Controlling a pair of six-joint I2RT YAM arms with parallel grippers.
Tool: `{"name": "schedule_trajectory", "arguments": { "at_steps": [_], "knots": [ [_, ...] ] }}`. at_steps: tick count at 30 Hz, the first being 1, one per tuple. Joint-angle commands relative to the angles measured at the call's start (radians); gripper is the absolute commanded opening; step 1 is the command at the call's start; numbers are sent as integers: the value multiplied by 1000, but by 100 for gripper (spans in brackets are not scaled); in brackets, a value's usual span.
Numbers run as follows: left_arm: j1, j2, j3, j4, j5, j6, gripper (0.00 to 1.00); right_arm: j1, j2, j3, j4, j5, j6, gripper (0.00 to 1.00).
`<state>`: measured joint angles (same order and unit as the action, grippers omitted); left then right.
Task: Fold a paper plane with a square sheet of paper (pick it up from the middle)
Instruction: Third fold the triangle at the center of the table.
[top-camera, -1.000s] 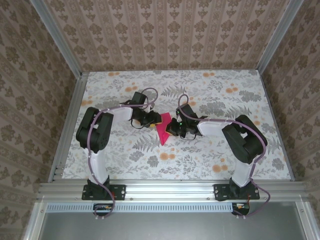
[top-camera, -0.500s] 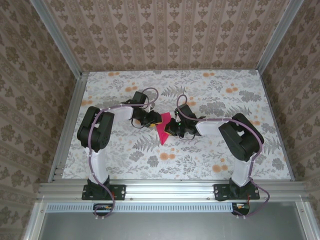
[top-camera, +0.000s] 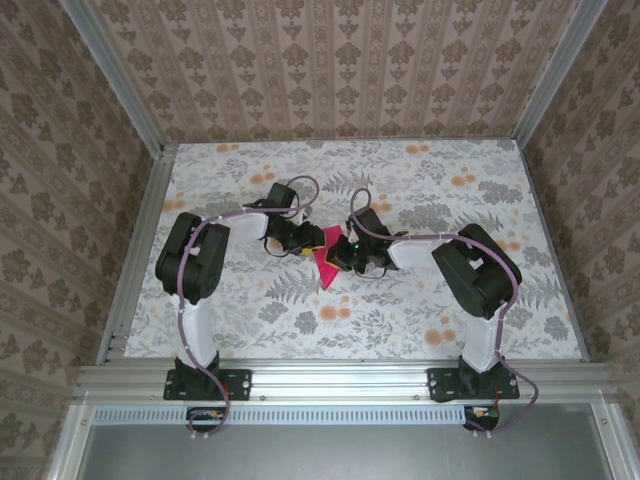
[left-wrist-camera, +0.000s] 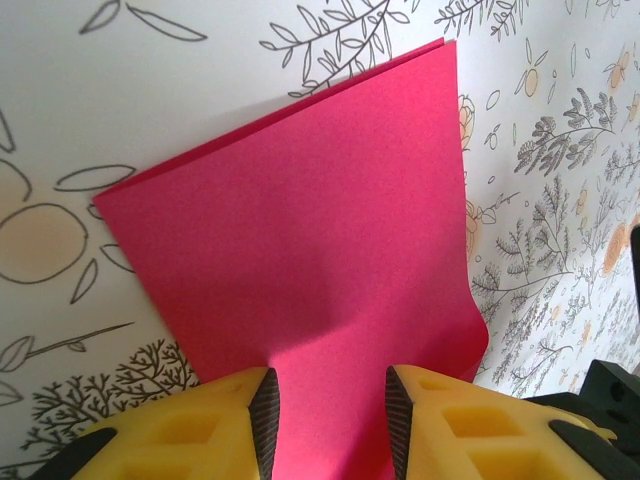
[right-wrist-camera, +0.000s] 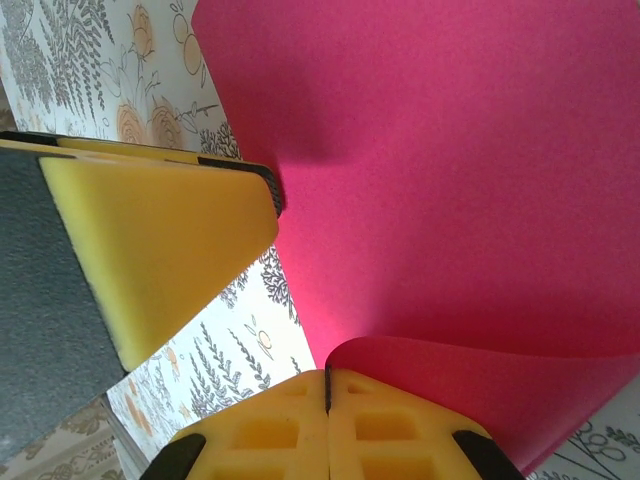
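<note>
Paper (left-wrist-camera: 300, 220) lies under the half-parted left tool (left-wrist-camera: 327, 410), its curled edge pinched in the right tool (right-wrist-camera: 326, 385).

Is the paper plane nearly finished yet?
Fairly near. The pink sheet is folded in half, two layers showing. The right pincer pinches a curled-up edge; the left pincer rests open on it. Only wing folds remain.
</note>
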<state>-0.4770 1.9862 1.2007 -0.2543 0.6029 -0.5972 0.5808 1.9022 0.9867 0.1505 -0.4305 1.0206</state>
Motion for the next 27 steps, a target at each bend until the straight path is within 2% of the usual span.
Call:
{"name": "schedule_trajectory", "arguments": {
  "at_steps": [1, 13, 27],
  "knots": [
    [-5, 30, 16, -39, -3, 29, 37, 5, 25, 25, -1, -14, -19, 7],
    [-8, 29, 22, -45, -1, 35, 37, 5, 22, 33, -83, -11, -62, 8],
    [-12, 32, 25, -46, -1, 35, 37, 6, 41, 40, -56, -27, -59, 9]
  ]
}}
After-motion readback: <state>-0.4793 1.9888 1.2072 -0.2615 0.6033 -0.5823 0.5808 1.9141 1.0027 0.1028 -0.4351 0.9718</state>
